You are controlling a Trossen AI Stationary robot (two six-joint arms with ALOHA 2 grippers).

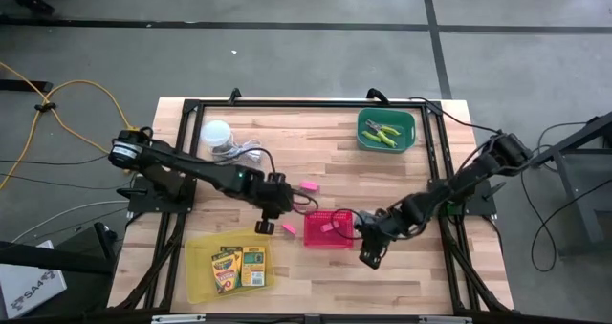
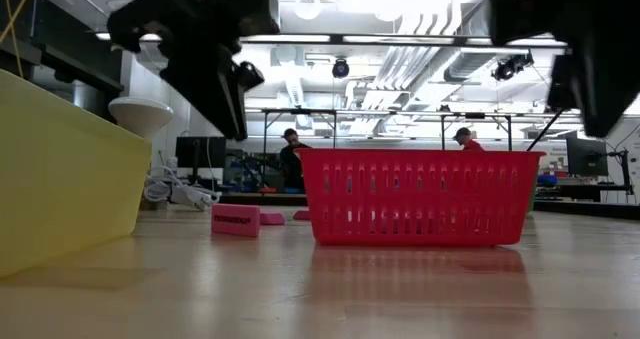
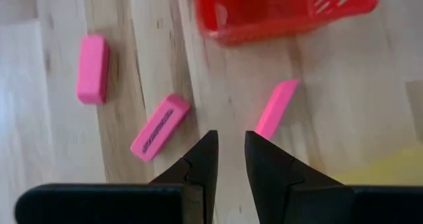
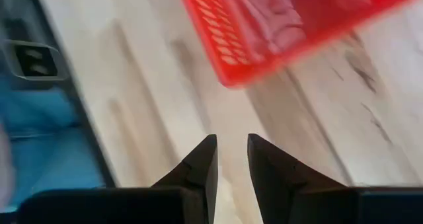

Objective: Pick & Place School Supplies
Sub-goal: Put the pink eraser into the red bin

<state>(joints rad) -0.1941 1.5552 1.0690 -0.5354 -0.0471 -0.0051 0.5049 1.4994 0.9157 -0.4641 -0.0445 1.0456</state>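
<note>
The left gripper (image 3: 229, 151), fingers narrowly parted and empty, hangs over three loose pink erasers (image 3: 159, 127) on the bench's middle, seemingly lining up a pick for the red basket (image 1: 329, 229) alongside, while the right gripper (image 4: 231, 154), also narrow and empty, waits beyond the basket.

— Table surface?
— The table top (image 1: 316, 166) is pale wood in jointed strips, visible grain, a dull satin finish; its frame (image 1: 306, 102) looks like black matt metal.

— The containers?
— The red basket (image 2: 420, 197) is perforated plastic with a slight gloss. The yellow tray (image 1: 199, 274) and green tray (image 1: 367, 123) are smooth, semi-translucent plastic.

— Small items?
— The pink erasers (image 3: 92, 68) look like matt rubber, one (image 3: 160, 126) with dark printing on its face. The crayon boxes (image 1: 239, 268) appear to be printed card.

— The arms?
— The left gripper (image 3: 229, 159) and right gripper (image 4: 231, 158) have dark matt fingers, apparently plastic.
</note>
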